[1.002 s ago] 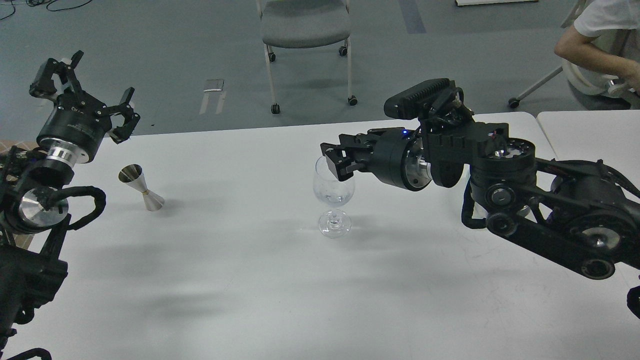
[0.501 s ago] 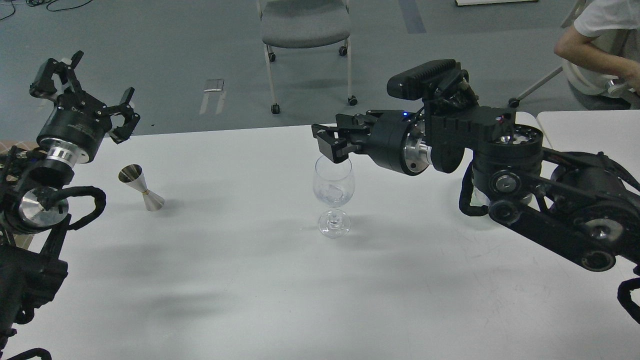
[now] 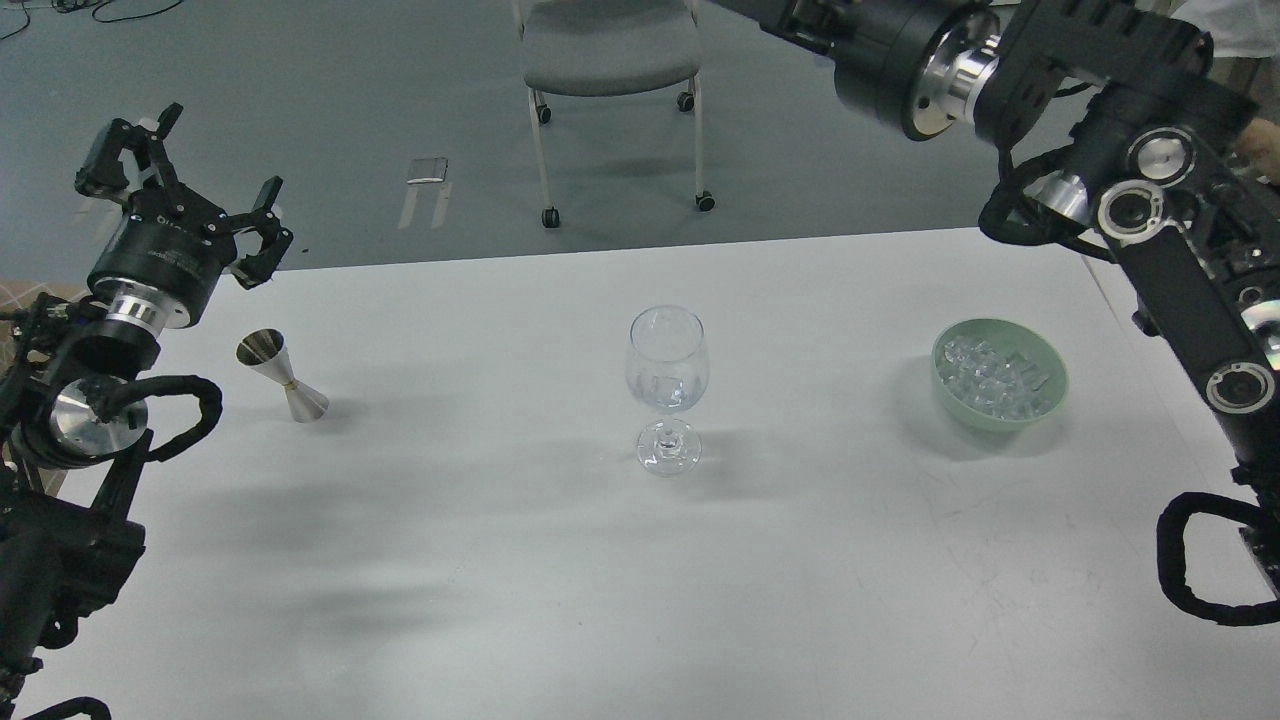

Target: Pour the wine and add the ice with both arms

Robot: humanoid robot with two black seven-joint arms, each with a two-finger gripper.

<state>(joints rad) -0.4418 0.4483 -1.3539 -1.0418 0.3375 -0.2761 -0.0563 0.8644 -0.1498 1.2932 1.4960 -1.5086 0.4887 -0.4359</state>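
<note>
A clear wine glass [image 3: 668,372] stands upright mid-table. Its bowl holds a small clear ice cube [image 3: 664,385] and perhaps a little colourless wine, too faint to tell. A pale green bowl [image 3: 1040,410] at the right holds a heap of clear ice cubes [image 3: 995,375]. My left gripper [image 3: 200,180] is open and empty, raised over the table's far left corner, above a steel jigger [image 3: 283,375]. My right arm [image 3: 1130,160] is lifted high at the top right. Its wrist [image 3: 900,50] runs off the top edge, so its gripper is out of view.
A grey wheeled chair [image 3: 610,45] stands on the floor beyond the table's far edge [image 3: 600,252]. A second table edge shows at the far right behind my right arm.
My right arm has risen from the wine glass's rim up and to the right, taking its gripper out of the top of the view and uncovering the green bowl. My left gripper shifted slightly.
</note>
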